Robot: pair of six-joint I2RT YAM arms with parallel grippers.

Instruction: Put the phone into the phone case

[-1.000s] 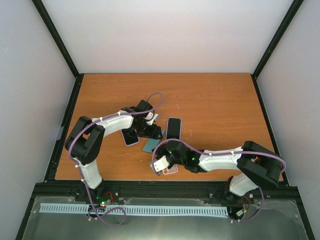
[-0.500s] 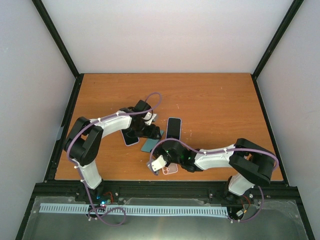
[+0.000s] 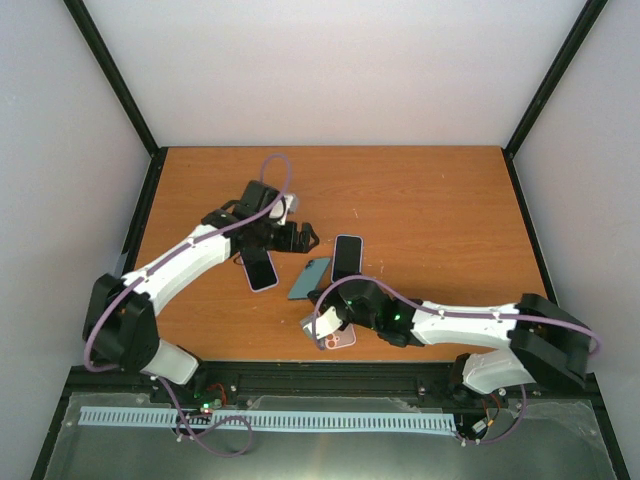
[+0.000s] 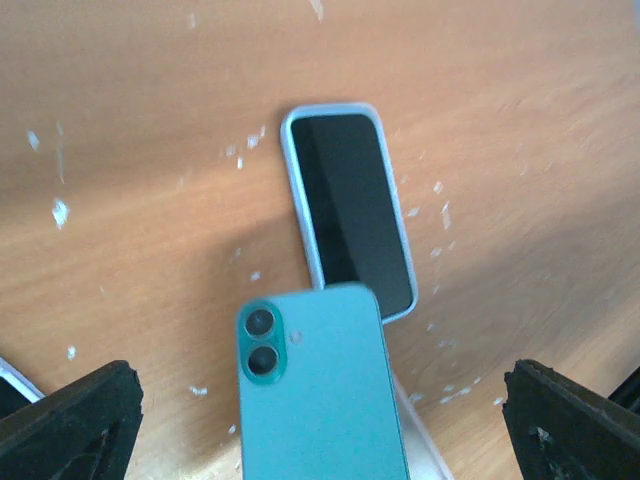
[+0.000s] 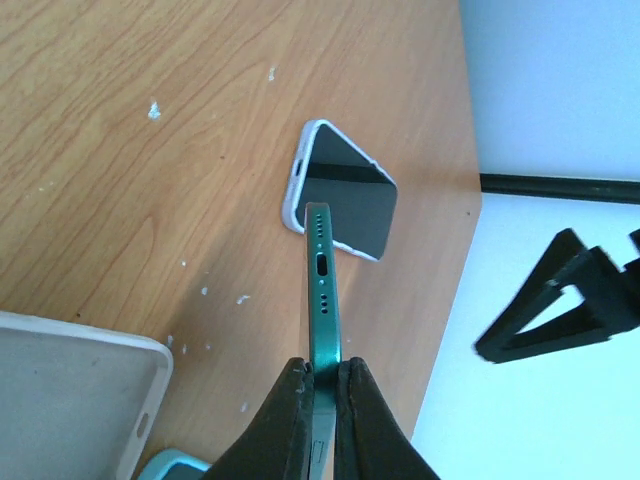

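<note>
The teal phone (image 3: 310,277) is held off the table, tilted, by my right gripper (image 3: 320,300). In the right wrist view the gripper (image 5: 322,375) is shut on the phone's thin edge (image 5: 322,290), with the charging port facing the camera. The empty pale phone case (image 3: 337,336) lies flat just below the right gripper, and its corner shows in the right wrist view (image 5: 70,390). My left gripper (image 3: 293,236) is open and empty, up and left of the phone. The left wrist view looks down on the phone's back (image 4: 315,390), with the fingers (image 4: 70,420) wide apart.
A dark-screened phone in a light blue case (image 3: 347,257) lies right of the teal phone and also shows in the left wrist view (image 4: 350,210). Another cased phone (image 3: 260,268) lies to its left, under the left arm. The table's front edge (image 3: 250,358) is close.
The left arm has pulled up and back from the teal phone. The right gripper has raised the phone off the table and shifted it slightly up and right.
</note>
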